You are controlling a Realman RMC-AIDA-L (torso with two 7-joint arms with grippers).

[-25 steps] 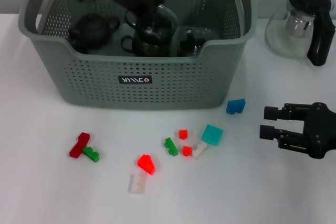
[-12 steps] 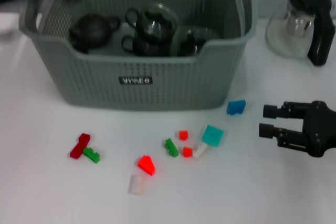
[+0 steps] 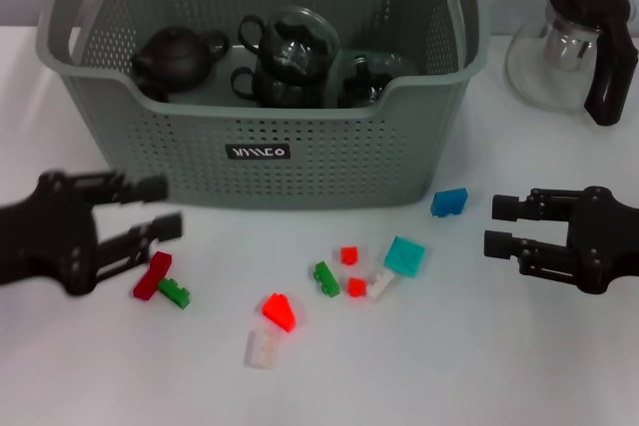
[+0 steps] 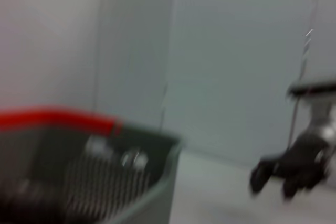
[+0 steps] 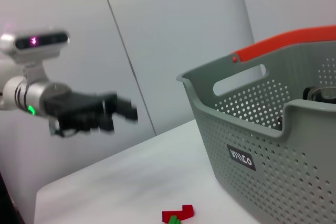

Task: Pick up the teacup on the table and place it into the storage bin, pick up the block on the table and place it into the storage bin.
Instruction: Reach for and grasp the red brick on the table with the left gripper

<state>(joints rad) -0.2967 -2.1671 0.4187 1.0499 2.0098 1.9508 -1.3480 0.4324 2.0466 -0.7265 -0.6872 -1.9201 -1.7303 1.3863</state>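
Below the front wall of the storage bin (image 3: pixel 260 97), your left hand (image 3: pixel 165 207) hangs well above the tabletop (image 3: pixel 449 366), fingers parted and holding nothing, their tips pointing toward the middle of the scene. Your right hand (image 3: pixel 494 224) sits on the far side, also spread and empty, aimed back toward the blocks.

Dark teacups (image 3: pixel 285 57) already lie inside the bin beside a small teapot (image 3: pixel 178 55), so you are most likely on the block step. Nearest your left hand is the dark red block (image 3: pixel 151 276), lying flat well below the fingertips and touching a green block (image 3: pixel 174 293).

The red block's long axis runs diagonally, its upper end tipped toward the bin and slightly to the robot's right. Turn the wrist so the fingers close across the narrow width, not along the length. Come straight down, keep one finger clear of the green piece, and close only when both fingers straddle the red one; otherwise you risk dragging the pair together.
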